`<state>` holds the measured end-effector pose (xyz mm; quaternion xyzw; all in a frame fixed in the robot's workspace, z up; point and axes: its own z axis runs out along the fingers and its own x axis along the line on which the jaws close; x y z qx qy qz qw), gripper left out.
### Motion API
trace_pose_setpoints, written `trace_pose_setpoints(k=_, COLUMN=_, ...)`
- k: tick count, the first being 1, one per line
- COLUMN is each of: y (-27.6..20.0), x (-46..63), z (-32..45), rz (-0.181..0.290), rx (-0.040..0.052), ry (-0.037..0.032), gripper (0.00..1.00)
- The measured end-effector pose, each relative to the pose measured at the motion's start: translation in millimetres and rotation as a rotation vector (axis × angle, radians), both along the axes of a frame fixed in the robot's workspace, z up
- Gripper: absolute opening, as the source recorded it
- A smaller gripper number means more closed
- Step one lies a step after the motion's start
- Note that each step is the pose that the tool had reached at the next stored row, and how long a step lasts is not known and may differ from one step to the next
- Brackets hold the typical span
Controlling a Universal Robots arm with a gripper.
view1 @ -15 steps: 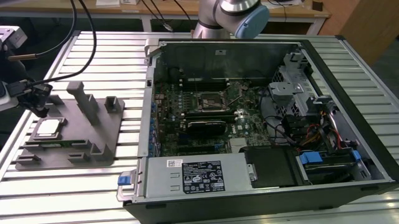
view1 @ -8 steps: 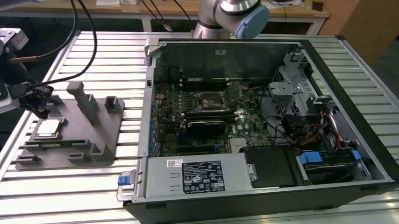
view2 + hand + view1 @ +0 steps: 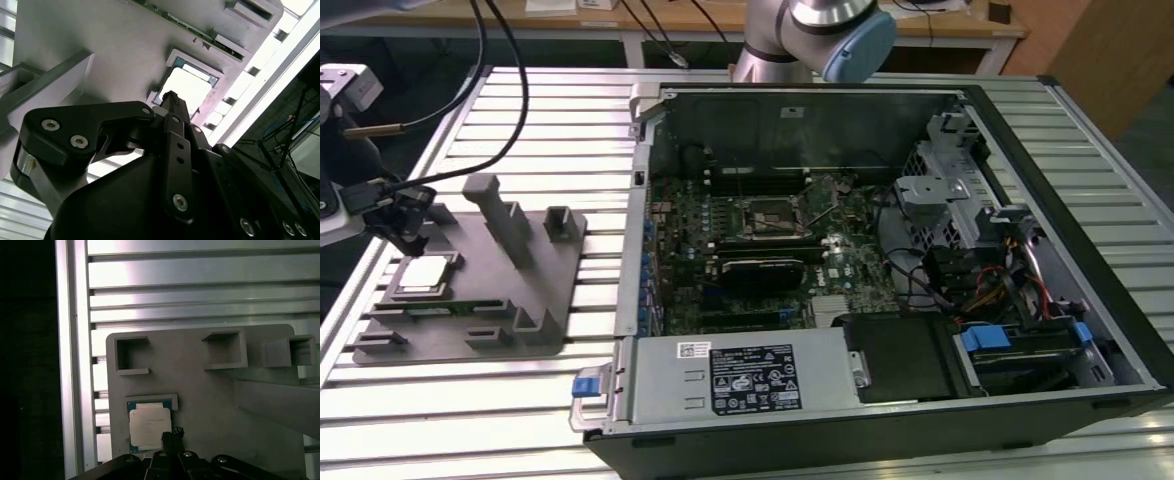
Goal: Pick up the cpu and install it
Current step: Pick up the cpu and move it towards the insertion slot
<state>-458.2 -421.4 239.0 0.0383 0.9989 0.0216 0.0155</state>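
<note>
Arm (image 3: 817,30) cut off by the exterior view's top edge, and its wrist end runs out past the exterior view's left edge. Gripper (image 3: 172,436) covers one corner of the cpu (image 3: 149,426) in the first wrist view and part of its edge in the second wrist view; tip-to-cpu contact can't be told. Holder block (image 3: 200,390) runs out of frame in both wrist views.
</note>
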Motion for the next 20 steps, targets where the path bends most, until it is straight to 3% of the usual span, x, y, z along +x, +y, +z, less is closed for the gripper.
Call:
trace_pose_setpoints(k=9, y=-0.1, x=-0.9, z=-6.3, rz=0.0, rx=-0.0003, ry=-0.0001, gripper=0.11)
trace_pose_setpoints(k=20, y=-0.1, x=-10.2, z=-20.7, rz=0.0, rx=-0.0003, ry=0.0, gripper=0.11)
